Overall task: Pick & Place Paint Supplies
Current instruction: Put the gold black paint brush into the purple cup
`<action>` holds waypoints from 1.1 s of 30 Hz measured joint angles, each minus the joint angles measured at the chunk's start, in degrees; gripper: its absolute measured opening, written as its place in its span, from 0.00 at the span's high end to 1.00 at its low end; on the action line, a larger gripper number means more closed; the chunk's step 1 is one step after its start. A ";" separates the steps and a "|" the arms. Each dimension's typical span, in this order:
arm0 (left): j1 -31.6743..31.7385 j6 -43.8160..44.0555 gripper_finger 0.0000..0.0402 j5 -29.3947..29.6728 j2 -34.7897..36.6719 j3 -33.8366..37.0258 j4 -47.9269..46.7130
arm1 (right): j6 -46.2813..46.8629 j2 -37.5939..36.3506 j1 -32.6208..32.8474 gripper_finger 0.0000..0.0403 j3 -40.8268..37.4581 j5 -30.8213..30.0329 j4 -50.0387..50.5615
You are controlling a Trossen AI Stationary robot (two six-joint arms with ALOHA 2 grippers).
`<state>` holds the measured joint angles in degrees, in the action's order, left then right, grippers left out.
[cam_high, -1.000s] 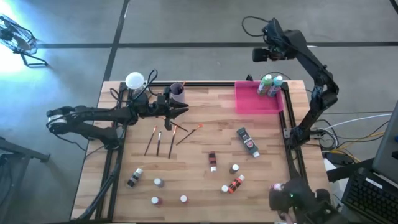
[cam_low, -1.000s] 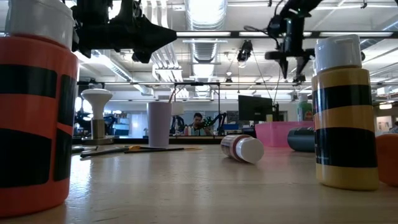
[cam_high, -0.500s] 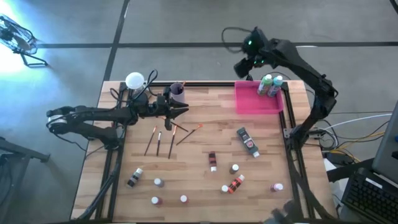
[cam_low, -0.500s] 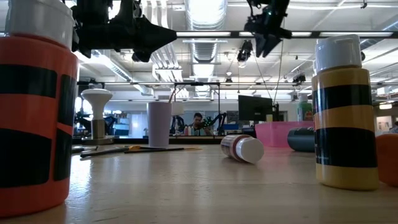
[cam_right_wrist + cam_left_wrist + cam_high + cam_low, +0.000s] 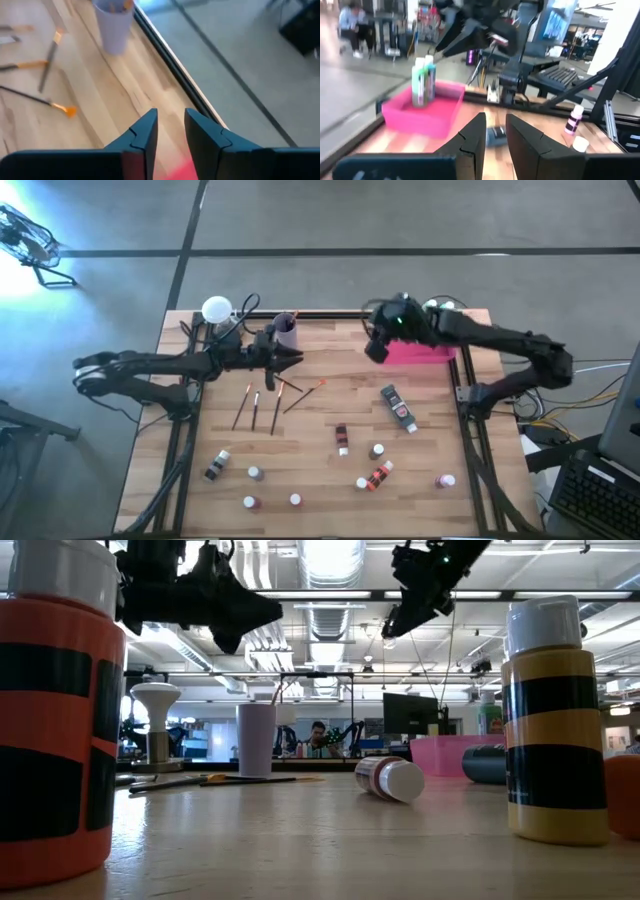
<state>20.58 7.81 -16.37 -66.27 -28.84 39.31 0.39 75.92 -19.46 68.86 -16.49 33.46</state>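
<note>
Several thin brushes [image 5: 258, 402] lie on the wooden table under and just near of my left gripper [image 5: 298, 358], which hovers level beside the lilac cup [image 5: 285, 330]. It is open by a narrow gap [image 5: 495, 122] with nothing in it. Two bottles [image 5: 423, 82] stand in the pink tray [image 5: 420, 112]. My right gripper [image 5: 372, 350] hangs over the tray's left edge, slanting down, narrowly open [image 5: 171, 117] and empty. A dark tube [image 5: 398, 407] and several small bottles [image 5: 342, 438] [image 5: 377, 476] [image 5: 255, 473] rest on the near half.
A white round-topped lamp [image 5: 217, 309] stands at the far left corner. A black frame [image 5: 467, 380] borders the table. In the low view an orange bottle [image 5: 50, 730] and a yellow bottle [image 5: 555, 730] stand close to the camera, with a lying bottle [image 5: 390, 778] between.
My right gripper has swung from beyond the table's far right corner toward the left and near side, keeping its height and rolling, and now hangs over the pink tray's left edge. My left gripper has stayed in place, its tip dipping slightly.
</note>
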 joint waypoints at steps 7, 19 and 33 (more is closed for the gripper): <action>-0.28 5.47 0.80 6.64 4.82 -5.03 -21.10 | 0.96 -8.65 3.80 0.85 -18.08 0.22 -24.54; -8.30 24.18 0.80 42.93 1.13 -22.88 -65.90 | 4.16 -15.43 4.73 0.89 -30.77 0.44 -36.40; -9.54 35.99 0.80 40.87 -9.84 -27.53 -70.84 | 3.98 -15.96 4.71 0.80 -31.07 0.39 -36.86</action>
<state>11.04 43.80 24.49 -76.11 -56.37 -31.53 4.37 59.96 -14.74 37.79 -16.10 -3.40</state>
